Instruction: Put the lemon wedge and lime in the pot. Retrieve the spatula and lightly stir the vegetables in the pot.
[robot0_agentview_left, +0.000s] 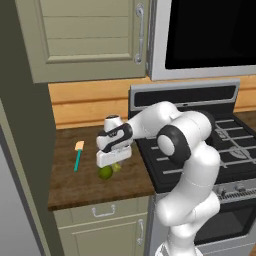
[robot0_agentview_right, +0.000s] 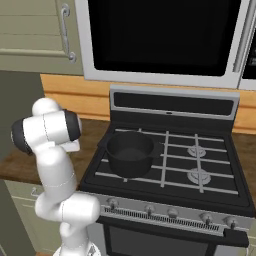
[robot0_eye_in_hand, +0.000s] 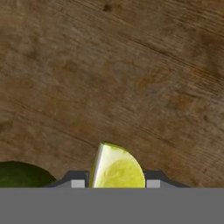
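Observation:
On the dark wooden counter (robot0_agentview_left: 75, 185) left of the stove, my gripper (robot0_agentview_left: 114, 166) points down at the lemon wedge (robot0_agentview_left: 117, 167). In the hand view the pale yellow lemon wedge (robot0_eye_in_hand: 117, 168) sits between my two fingertips (robot0_eye_in_hand: 78, 183), which press against its sides; the gripper (robot0_eye_in_hand: 116, 183) is shut on it. The round green lime (robot0_agentview_left: 105, 173) lies just beside the wedge, and its edge also shows in the hand view as the lime (robot0_eye_in_hand: 19, 175). The teal-handled spatula (robot0_agentview_left: 78, 155) lies further left on the counter. The dark pot (robot0_agentview_right: 130, 152) stands on the stove's front left burner.
The black stove (robot0_agentview_left: 235, 145) is right of the counter, with a microwave (robot0_agentview_right: 165, 40) above it. Wall cabinets (robot0_agentview_left: 85, 35) hang over the counter, and a tall dark panel (robot0_agentview_left: 20, 150) borders its left side. Drawers and doors sit below the counter edge.

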